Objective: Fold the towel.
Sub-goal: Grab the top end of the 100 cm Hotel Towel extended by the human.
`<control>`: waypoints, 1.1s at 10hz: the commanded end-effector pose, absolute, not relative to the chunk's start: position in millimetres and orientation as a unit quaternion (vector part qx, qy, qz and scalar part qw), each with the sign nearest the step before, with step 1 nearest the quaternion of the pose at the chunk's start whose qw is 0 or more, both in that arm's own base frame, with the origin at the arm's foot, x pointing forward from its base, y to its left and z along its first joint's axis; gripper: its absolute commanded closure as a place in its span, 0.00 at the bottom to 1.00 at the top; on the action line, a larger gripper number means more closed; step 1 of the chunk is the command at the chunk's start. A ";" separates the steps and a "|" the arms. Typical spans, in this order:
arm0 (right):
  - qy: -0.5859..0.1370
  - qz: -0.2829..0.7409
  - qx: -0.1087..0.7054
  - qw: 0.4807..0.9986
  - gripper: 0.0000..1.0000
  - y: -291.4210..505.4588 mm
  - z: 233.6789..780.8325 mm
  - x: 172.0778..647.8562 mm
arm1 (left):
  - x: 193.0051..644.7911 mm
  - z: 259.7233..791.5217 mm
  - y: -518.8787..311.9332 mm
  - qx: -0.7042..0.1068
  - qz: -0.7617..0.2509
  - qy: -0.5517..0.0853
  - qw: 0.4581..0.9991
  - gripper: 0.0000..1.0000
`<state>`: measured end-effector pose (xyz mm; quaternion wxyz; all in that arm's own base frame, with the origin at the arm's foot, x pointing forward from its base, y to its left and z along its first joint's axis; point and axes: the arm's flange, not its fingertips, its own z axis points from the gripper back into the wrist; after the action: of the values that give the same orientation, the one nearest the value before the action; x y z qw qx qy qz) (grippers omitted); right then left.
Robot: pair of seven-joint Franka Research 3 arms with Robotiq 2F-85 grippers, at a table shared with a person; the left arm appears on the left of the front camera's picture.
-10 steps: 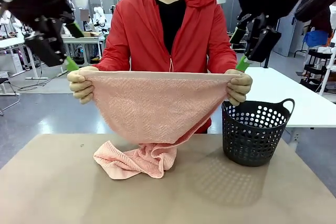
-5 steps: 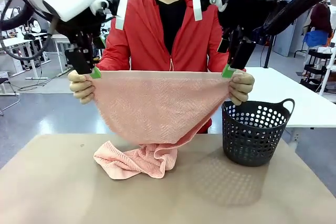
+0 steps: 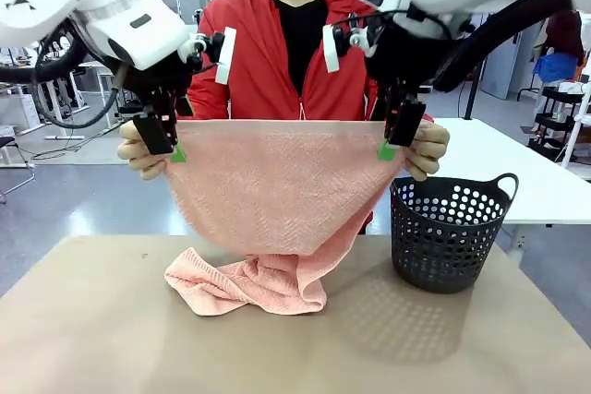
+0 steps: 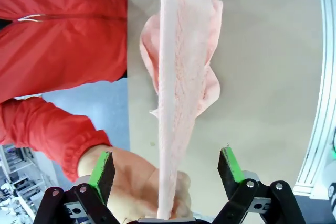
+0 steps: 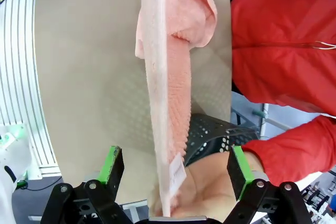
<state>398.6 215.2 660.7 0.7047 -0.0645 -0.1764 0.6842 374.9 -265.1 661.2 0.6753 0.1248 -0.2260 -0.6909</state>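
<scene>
1. Nearest is the tan table point(image 3: 83, 320). The pink towel point(image 3: 277, 186) hangs down to it, its lower end bunched in a heap that hides the corners.
2. A dark basket point(image 3: 450, 237) stands right of the heap; its inside is hard to see.
3. The left claw point(image 3: 166, 145) and right claw point(image 3: 395, 140), both spread apart, straddle the towel's top edge.
4. Behind them, a person's hand point(image 3: 140, 156) by the left claw and another hand point(image 3: 428, 149) by the right claw hold the top corners, their fingers partly hidden.

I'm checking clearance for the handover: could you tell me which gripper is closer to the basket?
The right gripper, open astride the towel just above the basket; the left gripper straddles the towel at its opposite corner, well away.
</scene>
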 end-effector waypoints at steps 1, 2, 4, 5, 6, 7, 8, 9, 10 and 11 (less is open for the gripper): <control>-0.176 0.683 -0.060 0.706 0.00 217.2 645.0 404.4 | 383.4 646.3 -262.5 0.090 -0.694 -0.228 0.677 0.00; -0.173 0.685 -0.059 0.705 0.09 219.1 639.7 403.8 | 384.8 642.4 -260.3 0.091 -0.688 -0.228 0.683 0.58; -0.175 0.683 -0.065 0.706 0.69 218.5 636.6 406.7 | 383.9 642.0 -259.0 0.079 -0.690 -0.234 0.681 1.00; -0.177 0.682 -0.065 0.707 1.00 217.4 638.5 405.9 | 384.7 641.8 -258.7 0.074 -0.691 -0.234 0.679 1.00; -0.178 0.681 -0.065 0.707 1.00 217.1 639.9 405.1 | 383.4 642.0 -258.0 0.066 -0.693 -0.230 0.680 1.00; -0.178 0.681 -0.064 0.707 1.00 217.4 640.8 404.6 | 382.3 642.7 -257.6 0.066 -0.694 -0.226 0.681 0.85; -0.180 0.681 -0.064 0.707 0.84 217.7 642.1 404.9 | 381.4 644.3 -257.5 0.066 -0.695 -0.224 0.680 0.95; -0.181 0.681 -0.064 0.707 0.95 217.5 643.8 405.4 | 381.1 646.6 -257.0 0.066 -0.696 -0.225 0.679 1.00; -0.182 0.682 -0.063 0.706 1.00 217.3 644.7 405.8 | 380.9 648.6 -256.2 0.066 -0.695 -0.227 0.679 1.00; -0.181 0.682 -0.062 0.706 1.00 217.1 645.4 406.4 | 380.9 650.0 -256.3 0.066 -0.695 -0.226 0.679 1.00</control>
<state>406.4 218.0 645.2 0.7051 -0.0623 -0.1737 0.6847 384.3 -261.2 647.5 0.6874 0.0799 -0.2243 -0.6862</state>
